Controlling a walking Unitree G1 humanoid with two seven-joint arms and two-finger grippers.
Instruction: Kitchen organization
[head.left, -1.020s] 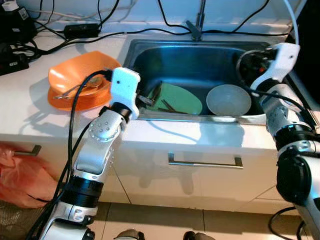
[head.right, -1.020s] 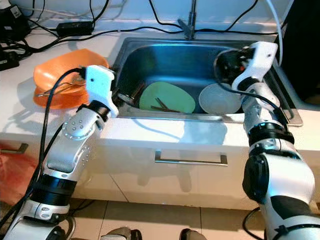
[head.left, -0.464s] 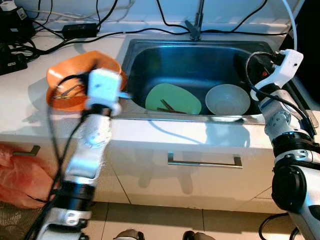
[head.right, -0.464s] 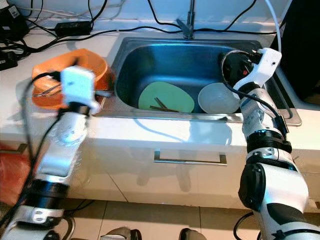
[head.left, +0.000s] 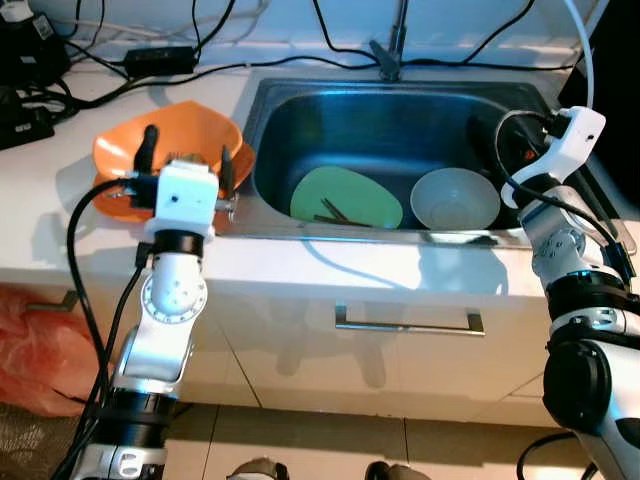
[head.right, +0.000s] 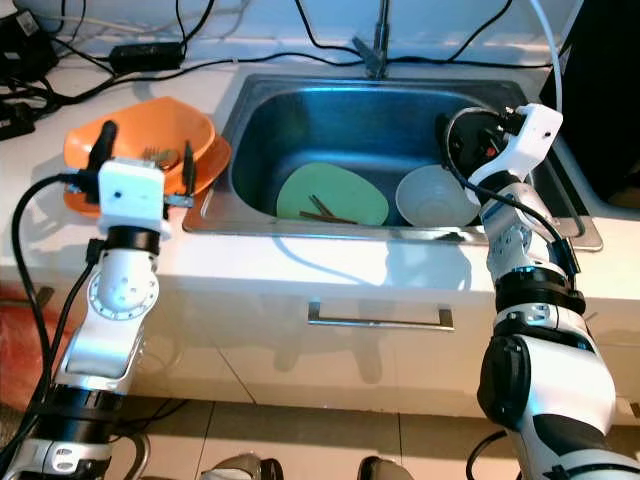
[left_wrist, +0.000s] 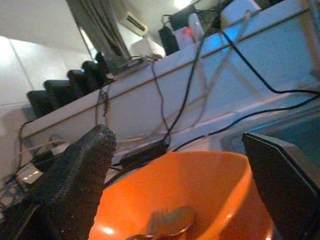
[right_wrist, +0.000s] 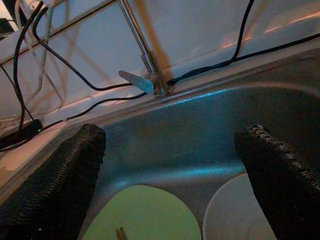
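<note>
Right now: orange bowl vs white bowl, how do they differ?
The orange bowl sits on the counter, left of the sink; the white bowl sits in the sink. The orange bowl holds cutlery and rests on an orange plate; the white bowl looks empty. Both are upright.

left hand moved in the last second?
Yes. The left hand left the sink's left rim and now sits open by the orange bowl on the counter.

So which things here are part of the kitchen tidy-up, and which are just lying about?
Part of the job:
- orange bowl with cutlery, on an orange plate
- green plate with chopsticks, in the sink
- white bowl
- left tool, open over the orange bowl
- right tool, open over the sink

Lying about:
- black cables
- power adapter
- faucet
</note>
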